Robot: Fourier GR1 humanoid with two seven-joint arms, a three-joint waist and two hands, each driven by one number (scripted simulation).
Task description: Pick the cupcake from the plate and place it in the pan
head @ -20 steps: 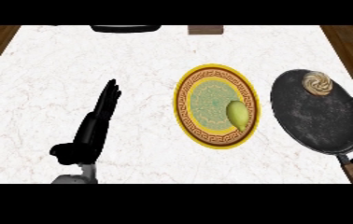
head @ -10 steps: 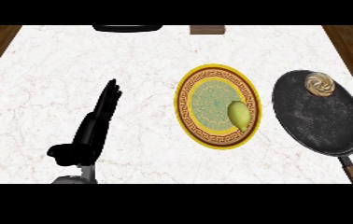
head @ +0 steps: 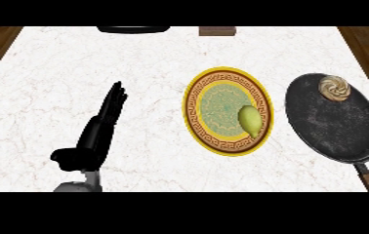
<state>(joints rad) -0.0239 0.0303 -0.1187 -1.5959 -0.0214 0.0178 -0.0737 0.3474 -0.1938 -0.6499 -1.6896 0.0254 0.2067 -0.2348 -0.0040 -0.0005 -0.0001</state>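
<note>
The cupcake (head: 334, 88), tan with a swirled top, sits inside the black pan (head: 332, 126) near its far rim, at the right of the counter. A round plate (head: 228, 110) with a yellow rim, brown patterned band and green centre lies left of the pan. On the plate's right side rests a yellow-green pear-shaped fruit (head: 249, 120). My left hand (head: 96, 135) stands at the lower left, fingers straight and pointing away, well left of the plate and holding nothing. My right hand does not show.
The white marble counter (head: 86, 57) has wooden edges at the far left and right corners. A dark object (head: 134, 29) and a small brown block (head: 217, 31) sit at the far edge. The pan's handle (head: 362, 172) runs off at the lower right.
</note>
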